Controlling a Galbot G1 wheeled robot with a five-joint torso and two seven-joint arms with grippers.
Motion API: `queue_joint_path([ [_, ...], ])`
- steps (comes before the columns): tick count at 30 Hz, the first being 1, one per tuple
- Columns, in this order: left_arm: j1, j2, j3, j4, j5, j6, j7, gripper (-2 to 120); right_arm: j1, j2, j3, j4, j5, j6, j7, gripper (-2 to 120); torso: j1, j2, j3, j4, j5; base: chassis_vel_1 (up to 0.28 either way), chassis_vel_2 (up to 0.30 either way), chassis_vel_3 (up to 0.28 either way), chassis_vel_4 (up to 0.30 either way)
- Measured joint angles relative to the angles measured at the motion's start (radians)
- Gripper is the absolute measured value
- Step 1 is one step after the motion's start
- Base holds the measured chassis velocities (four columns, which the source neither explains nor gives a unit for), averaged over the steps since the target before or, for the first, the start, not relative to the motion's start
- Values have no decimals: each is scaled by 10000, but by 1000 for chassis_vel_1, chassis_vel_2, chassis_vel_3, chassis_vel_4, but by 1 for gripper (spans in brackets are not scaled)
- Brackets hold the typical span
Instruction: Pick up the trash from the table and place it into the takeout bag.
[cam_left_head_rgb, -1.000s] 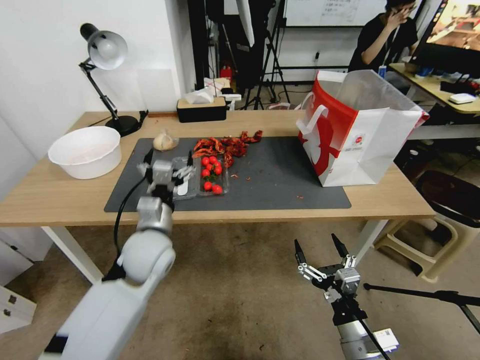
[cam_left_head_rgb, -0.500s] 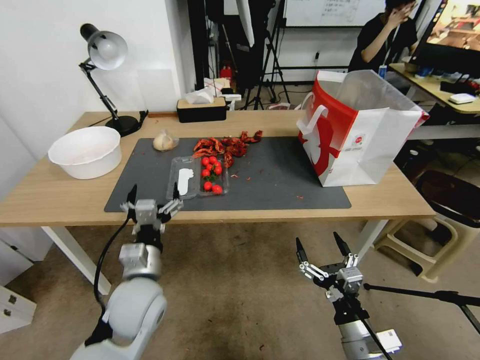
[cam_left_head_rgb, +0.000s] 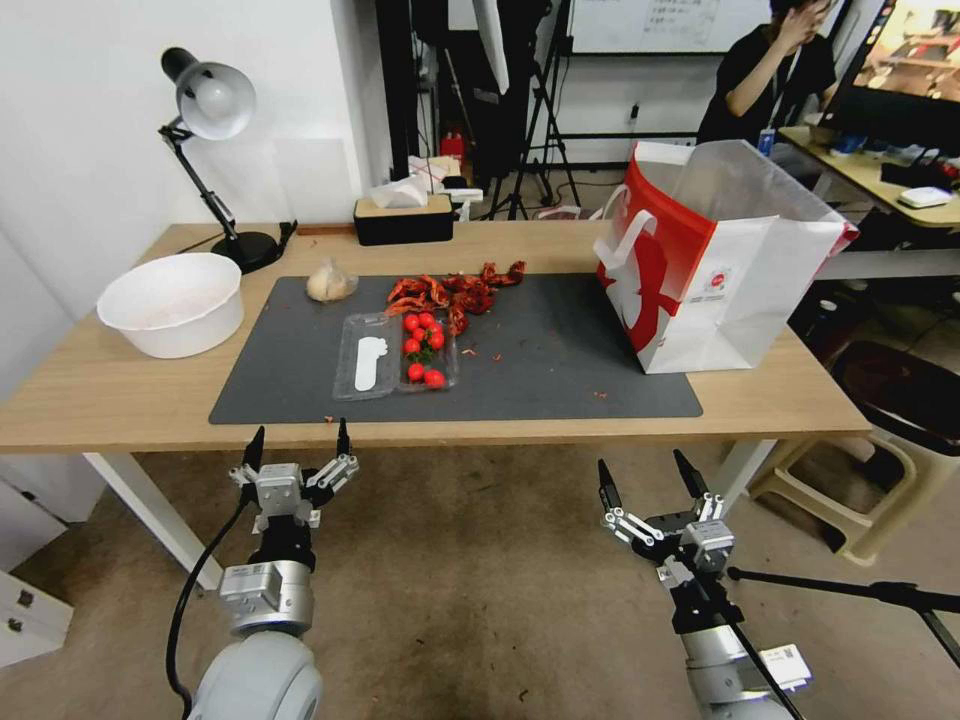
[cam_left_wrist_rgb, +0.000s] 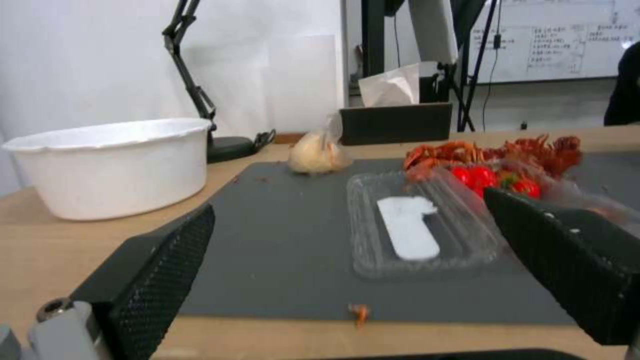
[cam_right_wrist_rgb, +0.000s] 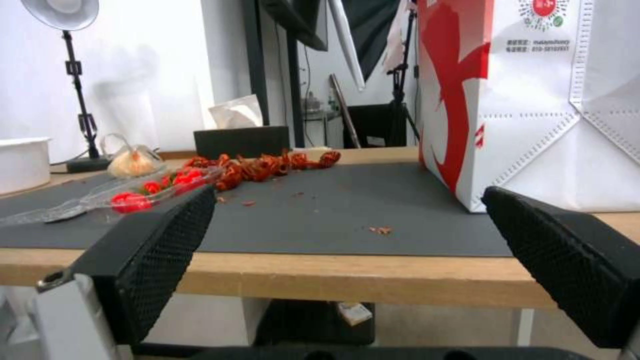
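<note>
Now, scene by size:
table (cam_left_head_rgb: 120, 400): long light-wood top, white legs, dark grey mat (cam_left_head_rgb: 560, 370) across its middle.
takeout bag (cam_left_head_rgb: 760, 300): upright on the right end of the table, mouth open, red side panel facing the mat, partly on the mat's right edge.
white bowl (cam_left_head_rgb: 172, 303): on bare wood, left of the mat, near a desk lamp (cam_left_head_rgb: 205, 100) standing behind it.
tissue box (cam_left_head_rgb: 403, 215): black, at the far edge of the table.
clear box (cam_left_head_rgb: 395, 352): lies open on the mat's middle-left; red tomatoes in the right half, a white patch in the left half.
red scraps (cam_left_head_rgb: 455, 290): loose pile on the mat just behind the box, looks like crayfish shells; small crumbs scattered toward the bag.
beige bundle (cam_left_head_rgb: 330, 281): small wrinkly wrap at the mat's far-left corner, apart from the box.
left gripper (cam_left_head_rgb: 296, 437): slightly above and just in front of the table's near edge, fingers spread, holding nothing; wrist view looks across the mat at the box.
right gripper (cam_left_head_rgb: 647, 472): in front of the table, well apart from the bag, fingers spread, holding nothing.
</note>
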Motion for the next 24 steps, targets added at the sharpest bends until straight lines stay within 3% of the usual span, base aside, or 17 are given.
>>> queue_joint_path([
  [9, -1963, 659, 28, 646, -1797, 757, 472, 100, -94, 44, 15, 68, -85, -26, 3, 100, 0, 0, 0, 0, -1, 0, 0, 0, 0],
  [15, -3141, 1260, 163, 1198, -2369, 1289, 713, 100, -167, 80, 42, 114, -149, -45, 14, 100, 0, -1, 1, 2, 0, 0, 0, 0, 0],
  [19, -4995, 1934, 678, 2301, -3137, 1815, 921, 100, -248, 122, 116, 125, -202, -53, 27, 100, 1, -2, 1, -1, -2, 0, 0, 0, 0],
  [24, -6355, 2169, 1189, 3450, -3641, 1863, 1162, 100, -272, 181, 122, 120, -246, -55, 29, 100, 1, -2, 2, 4, -4, 0, 0, 0, 0],
])
